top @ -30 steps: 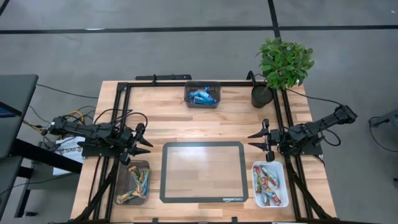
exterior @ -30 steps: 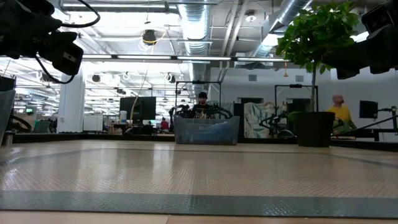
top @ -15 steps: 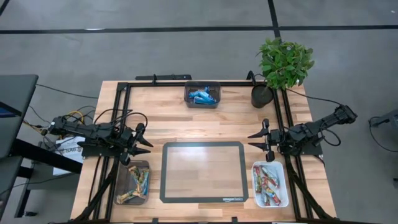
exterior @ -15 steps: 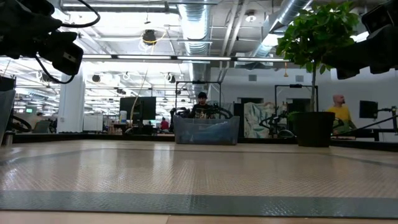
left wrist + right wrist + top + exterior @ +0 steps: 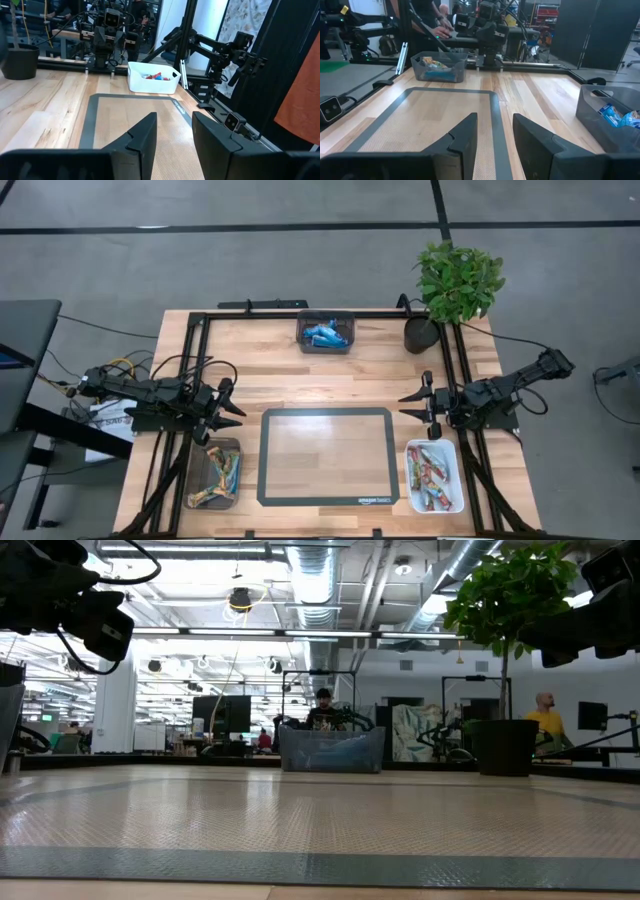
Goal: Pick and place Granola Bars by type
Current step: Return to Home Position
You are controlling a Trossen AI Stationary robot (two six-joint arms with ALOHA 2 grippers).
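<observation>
Nearest me lies the grey-bordered rectangular mat (image 5: pixel 325 455), flat on the light wooden table (image 5: pixel 250 370); I place everything else from it. Nothing rests on the mat.

Just off the mat's left edge stands a small dark rectangular bin (image 5: pixel 214 442) holding the yellow-gold granola bars (image 5: pixel 222 470). Just off its right edge stands a small white rectangular bin (image 5: pixel 409 480) holding the red multicoloured granola bars (image 5: pixel 432 478).

A little farther back, the left gripper (image 5: pixel 238 413) hovers outside the mat's far left corner, over the table by the dark bin's far end. Its jaws are parted and hold nothing. The right gripper (image 5: pixel 401 407) hovers outside the mat's far right corner, pointing inward toward the left one; its jaws are likewise apart and empty.

Beyond the mat's far edge, well apart from it, a grey translucent rectangular bin (image 5: pixel 300 332) holds the blue granola bars (image 5: pixel 325 335). Past the mat's far right corner stands a leafy green plant in a dark pot (image 5: pixel 457 280).

In the room behind, I see a person in a yellow top (image 5: pixel 545 715).
</observation>
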